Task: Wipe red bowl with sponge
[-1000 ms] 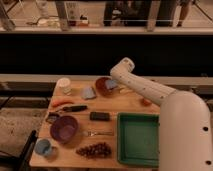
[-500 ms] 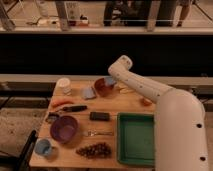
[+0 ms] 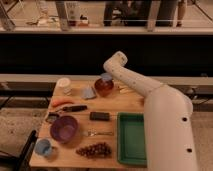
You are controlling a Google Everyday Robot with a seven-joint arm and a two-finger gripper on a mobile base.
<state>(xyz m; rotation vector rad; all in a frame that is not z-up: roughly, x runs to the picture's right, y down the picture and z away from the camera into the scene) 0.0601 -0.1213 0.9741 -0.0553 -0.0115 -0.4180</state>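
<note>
The red bowl (image 3: 104,87) stands at the back middle of the wooden table (image 3: 115,105). My gripper (image 3: 106,78) hangs at the bowl's far rim, reaching down from the white arm (image 3: 131,80). It is shut on the sponge (image 3: 106,76), a small blue-grey block held just over the bowl's inside. The fingers themselves are mostly hidden behind the sponge and the bowl. A paler grey-blue flat piece (image 3: 88,92) lies just left of the bowl.
A white cup (image 3: 63,83) stands at the back left. An orange carrot (image 3: 61,102), a black-handled knife (image 3: 74,108), the purple bowl (image 3: 64,128), a light-blue cup (image 3: 43,147), grapes (image 3: 95,149), a fork (image 3: 97,133) and a black block (image 3: 99,116) fill the left and middle. A green tray (image 3: 131,137) is at the front right.
The arm's elbow has shifted slightly left and up. The gripper has stayed at the red bowl with the sponge, moving a little over it.
</note>
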